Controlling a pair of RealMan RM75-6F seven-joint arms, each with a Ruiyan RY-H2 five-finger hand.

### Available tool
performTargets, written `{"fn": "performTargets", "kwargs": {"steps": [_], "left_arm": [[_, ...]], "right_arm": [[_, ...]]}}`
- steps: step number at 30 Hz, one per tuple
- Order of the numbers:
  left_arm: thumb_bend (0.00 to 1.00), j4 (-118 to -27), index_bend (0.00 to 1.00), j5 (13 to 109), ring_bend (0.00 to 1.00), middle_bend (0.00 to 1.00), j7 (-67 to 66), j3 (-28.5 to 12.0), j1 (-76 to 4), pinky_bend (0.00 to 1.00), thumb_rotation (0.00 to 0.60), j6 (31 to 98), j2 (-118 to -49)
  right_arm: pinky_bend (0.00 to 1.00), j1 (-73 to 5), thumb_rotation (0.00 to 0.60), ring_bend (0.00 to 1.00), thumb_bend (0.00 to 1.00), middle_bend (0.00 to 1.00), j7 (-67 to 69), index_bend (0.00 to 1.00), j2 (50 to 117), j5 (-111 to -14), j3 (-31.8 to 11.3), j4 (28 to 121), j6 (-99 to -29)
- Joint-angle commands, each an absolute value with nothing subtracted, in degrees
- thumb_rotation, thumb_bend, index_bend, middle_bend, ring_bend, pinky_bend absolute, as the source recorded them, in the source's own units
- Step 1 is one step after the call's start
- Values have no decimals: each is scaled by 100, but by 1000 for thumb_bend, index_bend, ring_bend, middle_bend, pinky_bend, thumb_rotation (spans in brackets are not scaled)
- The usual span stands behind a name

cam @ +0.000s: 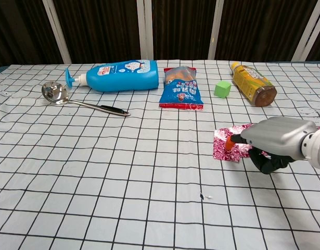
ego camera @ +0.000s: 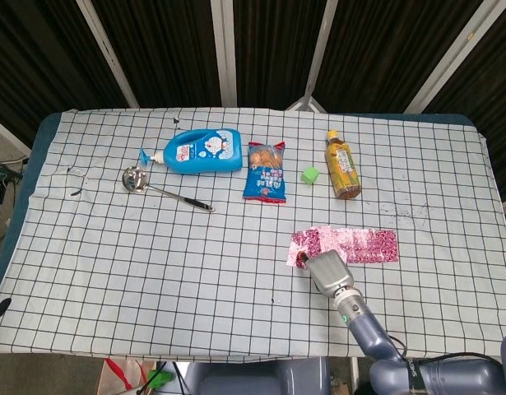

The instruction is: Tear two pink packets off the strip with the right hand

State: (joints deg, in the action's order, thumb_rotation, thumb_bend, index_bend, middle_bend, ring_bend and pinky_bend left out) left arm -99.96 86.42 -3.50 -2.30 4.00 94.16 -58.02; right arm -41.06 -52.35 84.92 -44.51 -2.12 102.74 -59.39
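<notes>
The right hand (ego camera: 327,272) (cam: 274,139) pinches the left end of the pink packet strip (ego camera: 347,245) (cam: 227,144), toward the table's (ego camera: 113,263) front right; wide bare cloth lies to its left

Your right robot hand (cam: 277,139) has a silver-grey shell, black fingers beneath, an orange fingertip (cam: 229,142), and a blue-grey forearm.

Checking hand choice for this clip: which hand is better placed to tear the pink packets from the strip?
Right. The right hand already rests at the near left end of the pink packet strip, an orange-tipped finger on it. Of the left hand only a black fingertip shows, at the left edge of the head view.
</notes>
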Motion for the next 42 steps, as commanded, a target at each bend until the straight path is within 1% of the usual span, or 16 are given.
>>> {"fn": "performTargets", "kwargs": {"steps": [1,29,35,42], "left_arm": [[276,-9994,162,8639,0,0,-330,-231,403,84,600,9420,-5794],[276,-9912,162,8602,0,0,71,-254,429,84,600,9443,-5677],[276,-9899,162,8591,0,0,127,-258,434,84,600,9446,-5659],[276,-9899,163,8596,0,0,99,-258,438,85,600,9458,-5667]], "right_arm": [[702,-4207,600,865,891,843,-5371,196,8609,-4332,-183,10312,-5977],[702,-4775,600,865,891,843,-5969,196,9583,-3813,-159,10249,-6286],[702,-4808,600,865,891,843,-5893,196,9501,-3857,-314,10424,-6500],[702,-4754,600,865,891,843,-5690,196,9102,-3934,-430,10742,-6691]]}}
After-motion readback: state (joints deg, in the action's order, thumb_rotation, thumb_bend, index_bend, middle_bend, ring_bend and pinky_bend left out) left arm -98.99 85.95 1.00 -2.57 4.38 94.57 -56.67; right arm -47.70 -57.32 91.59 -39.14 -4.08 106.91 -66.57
